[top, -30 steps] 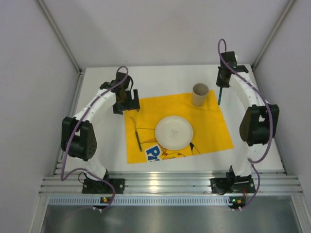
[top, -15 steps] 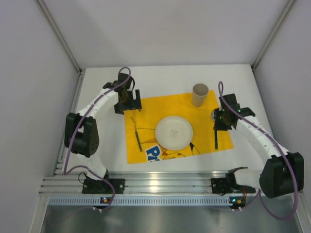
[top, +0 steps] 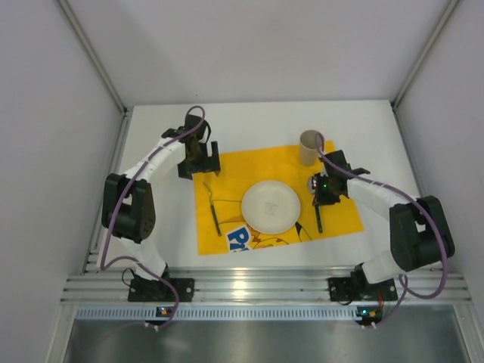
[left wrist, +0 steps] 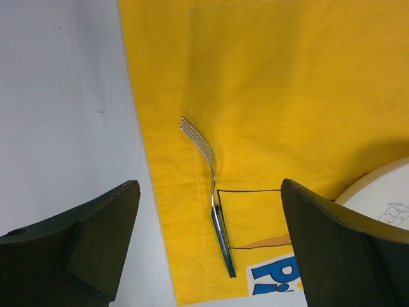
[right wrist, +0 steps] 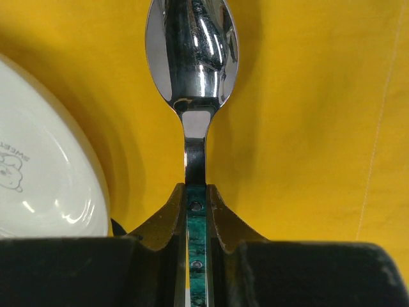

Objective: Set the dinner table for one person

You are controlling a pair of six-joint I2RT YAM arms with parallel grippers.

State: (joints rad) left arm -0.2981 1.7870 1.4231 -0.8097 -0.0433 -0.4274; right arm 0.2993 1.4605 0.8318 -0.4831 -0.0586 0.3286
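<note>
On the white dinner table [top: 378, 128] lies a yellow printed cloth [top: 249, 162] with a white plate [top: 270, 206] at its middle. A beige cup [top: 311, 147] stands at the cloth's far right corner. A fork [top: 214, 212] [left wrist: 214, 204] lies on the cloth left of the plate, tines pointing away. My left gripper [top: 198, 160] [left wrist: 208, 192] hangs open above and behind the fork, touching nothing. My right gripper [top: 318, 198] [right wrist: 196, 192] is shut on the green handle of a spoon [top: 319, 219] [right wrist: 192, 51], low over the cloth just right of the plate.
A ribbed aluminium rail [top: 257, 287] runs along the near edge, where both arm bases are bolted. Grey walls close in the table on the left, right and back. The right forearm [top: 378, 197] arches over the cloth's right edge.
My right arm has swung from the back right corner past the cup to the plate's right side, carrying the spoon. The left gripper has opened slightly wider and barely shifted.
</note>
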